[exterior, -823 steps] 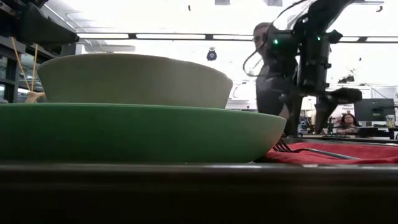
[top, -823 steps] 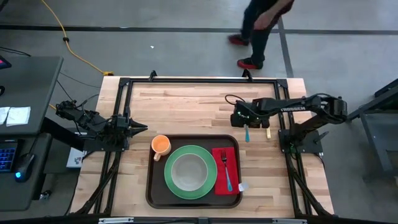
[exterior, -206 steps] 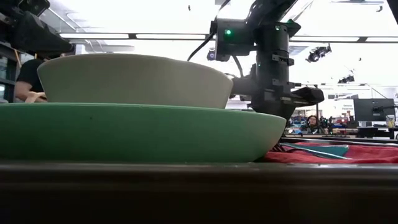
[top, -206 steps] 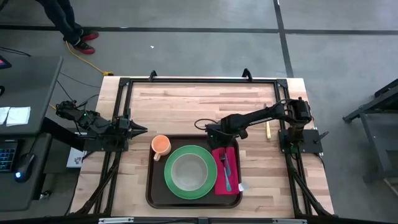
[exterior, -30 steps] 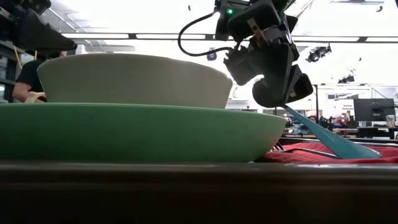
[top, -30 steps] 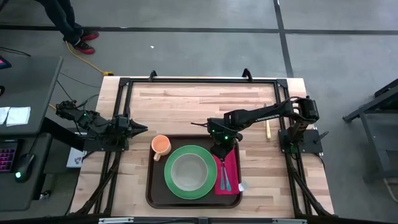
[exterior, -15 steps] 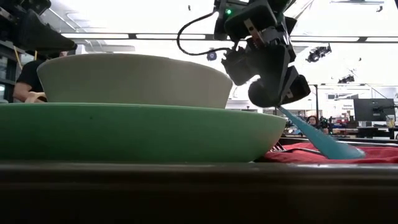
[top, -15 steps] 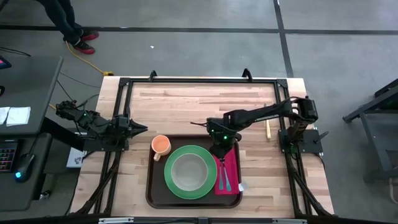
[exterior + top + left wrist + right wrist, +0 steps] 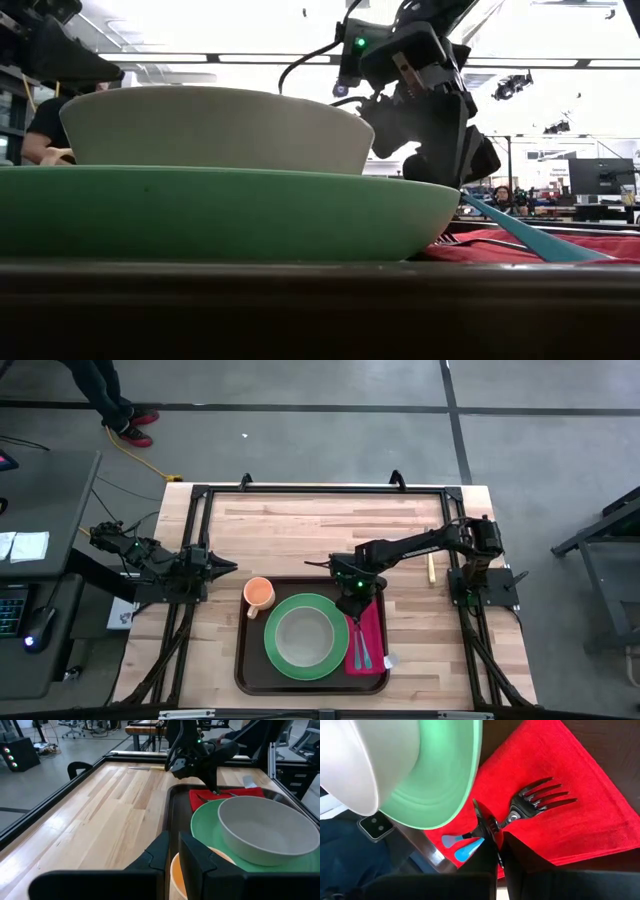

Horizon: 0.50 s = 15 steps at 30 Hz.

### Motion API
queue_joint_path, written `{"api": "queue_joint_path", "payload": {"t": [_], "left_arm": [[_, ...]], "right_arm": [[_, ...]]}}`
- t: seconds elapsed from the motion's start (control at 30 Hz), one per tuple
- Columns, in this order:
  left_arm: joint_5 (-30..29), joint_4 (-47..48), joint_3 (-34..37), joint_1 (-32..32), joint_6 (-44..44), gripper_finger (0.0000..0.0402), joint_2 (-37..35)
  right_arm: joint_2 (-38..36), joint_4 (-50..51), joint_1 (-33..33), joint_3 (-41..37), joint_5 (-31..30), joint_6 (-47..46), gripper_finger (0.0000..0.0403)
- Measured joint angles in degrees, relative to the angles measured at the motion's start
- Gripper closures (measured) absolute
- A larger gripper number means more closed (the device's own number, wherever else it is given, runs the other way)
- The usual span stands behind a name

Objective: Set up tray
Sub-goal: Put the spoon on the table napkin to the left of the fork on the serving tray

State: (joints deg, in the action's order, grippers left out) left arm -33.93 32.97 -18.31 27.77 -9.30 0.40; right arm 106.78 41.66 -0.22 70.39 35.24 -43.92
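The dark brown tray [image 9: 243,660] lies near the table's front. On it are a green plate [image 9: 340,622] with a white bowl [image 9: 300,637], an orange cup [image 9: 259,593] and a red napkin [image 9: 372,622]. A fork [image 9: 540,797] lies on the napkin. My right gripper [image 9: 352,596] hangs over the napkin's far end, shut on a blue-handled utensil [image 9: 530,235]. My left gripper [image 9: 173,851] waits at the table's left edge, its fingers a narrow gap apart with nothing between them. My right gripper pinches the blue-handled utensil between its two fingers, which slant down from the far right. The fingers hide which part they have. The blue handle [image 9: 480,208] comes out below them and slants down, its free end [image 9: 585,255] low over the red napkin.
A yellowish utensil [image 9: 431,568] lies on the bare wood to the right of the tray. A black frame rail [image 9: 320,489] runs around the tabletop. Bare wood lies between the tray and the far rail. A person [image 9: 100,390] stands beyond the far left corner.
My right gripper has moved over the napkin, now shut on the utensil. The blue handle now slants down, its free end nearer the napkin.
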Motion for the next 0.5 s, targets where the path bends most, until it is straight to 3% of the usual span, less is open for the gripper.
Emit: {"api": "queue_joint_path", "payload": {"t": [0.5], "left_arm": [[-0.2,0.2,0.0,0.0,0.0,0.0332,0.0]], "right_arm": [[0.0,-1.7,0.0,0.0,1.7,1.5,0.0403]]}}
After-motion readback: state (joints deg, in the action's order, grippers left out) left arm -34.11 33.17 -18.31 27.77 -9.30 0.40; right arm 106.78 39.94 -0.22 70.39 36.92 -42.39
